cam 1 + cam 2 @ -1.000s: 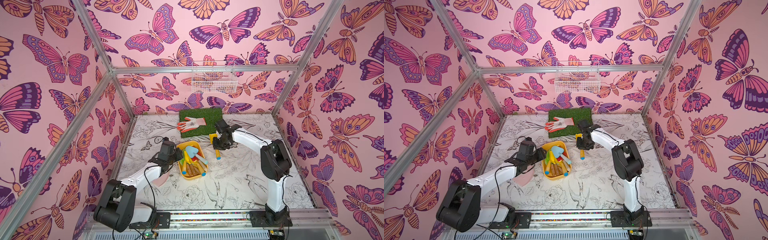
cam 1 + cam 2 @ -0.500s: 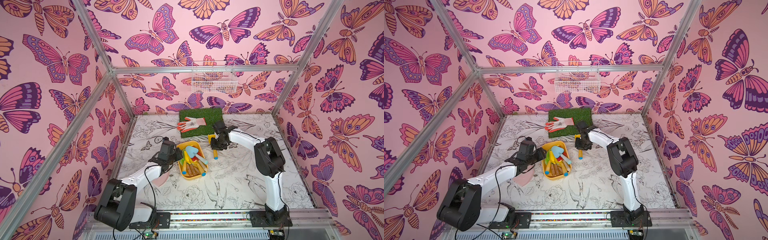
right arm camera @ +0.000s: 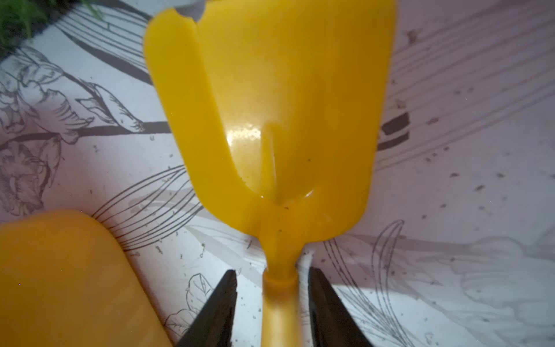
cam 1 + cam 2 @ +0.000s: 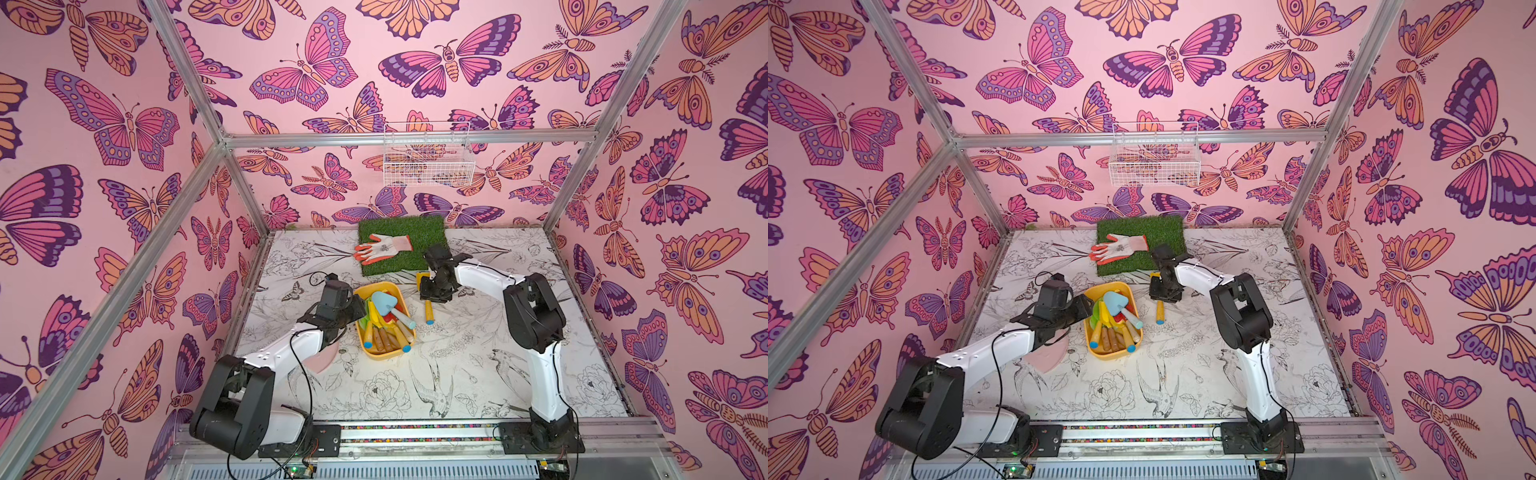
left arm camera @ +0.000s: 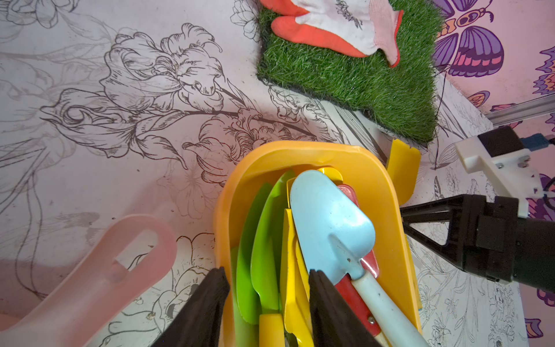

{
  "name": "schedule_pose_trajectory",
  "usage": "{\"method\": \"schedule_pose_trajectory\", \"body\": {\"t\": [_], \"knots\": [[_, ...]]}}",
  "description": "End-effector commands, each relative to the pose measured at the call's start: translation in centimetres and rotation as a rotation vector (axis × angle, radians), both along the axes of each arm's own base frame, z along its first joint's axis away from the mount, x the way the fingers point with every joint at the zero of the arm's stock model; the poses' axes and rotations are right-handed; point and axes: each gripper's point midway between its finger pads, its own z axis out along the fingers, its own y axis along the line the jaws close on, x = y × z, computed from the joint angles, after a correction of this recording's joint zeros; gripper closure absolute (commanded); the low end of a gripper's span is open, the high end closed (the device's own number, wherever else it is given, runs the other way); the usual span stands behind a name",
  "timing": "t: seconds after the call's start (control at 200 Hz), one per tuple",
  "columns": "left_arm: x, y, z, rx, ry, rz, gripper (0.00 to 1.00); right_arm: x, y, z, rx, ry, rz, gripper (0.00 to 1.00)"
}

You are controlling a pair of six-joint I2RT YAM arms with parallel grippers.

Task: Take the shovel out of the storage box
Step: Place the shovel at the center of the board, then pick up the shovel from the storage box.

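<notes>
Between the spread right fingers [image 3: 216,315] lies the shovel [image 3: 270,120] on the desk [image 3: 450,180]; left fingers [image 5: 204,309], also spread, straddle the storage box [image 5: 300,150] wall.

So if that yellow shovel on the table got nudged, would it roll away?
Likely not: the yellow shovel has a broad blade resting on the table, which should stop rolling. Its glossy plastic looks stiff, light, maybe slippery. Its round handle might let it swivel.

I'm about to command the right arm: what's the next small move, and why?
Probably close the right gripper on the handle of the yellow shovel: it appears to lie on the table beside the storage box, and both fingers show a gap from its handle.
</notes>
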Motion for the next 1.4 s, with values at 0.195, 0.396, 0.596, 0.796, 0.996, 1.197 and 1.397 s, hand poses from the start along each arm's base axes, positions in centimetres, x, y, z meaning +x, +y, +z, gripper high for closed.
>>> {"method": "schedule_pose_trajectory", "body": {"t": [0.195, 0.396, 0.596, 0.796, 0.996, 1.197, 1.397], "knots": [[-0.3, -0.6, -0.7, -0.008, 0.034, -0.038, 0.49, -1.8, -1.2, 5.9, -0.035, -0.131, 0.021, 0.5], [-0.3, -0.5, -0.6, -0.006, 0.027, -0.036, 0.51, -5.1, -0.5, 8.9, -0.029, -0.187, 0.087, 0.5], [-0.3, -0.7, -0.4, -0.015, 0.025, -0.046, 0.51, -8.6, 2.5, 10.8, -0.038, -0.233, 0.272, 0.53], [-0.2, -1.2, -0.8, -0.023, 0.044, -0.063, 0.52, -10.2, 4.0, 10.3, -0.083, -0.232, 0.387, 0.54], [-0.2, -1.3, -1.1, -0.024, 0.052, -0.068, 0.52, -11.4, 4.8, 9.4, -0.084, -0.234, 0.46, 0.52], [-0.2, -1.3, -1.1, -0.023, 0.051, -0.068, 0.52, -11.8, 4.6, 8.7, -0.082, -0.261, 0.434, 0.48], [-0.2, -1.2, -1.0, -0.024, 0.05, -0.067, 0.52, -12.3, 5.1, 8.7, -0.049, -0.25, 0.436, 0.49]]}}
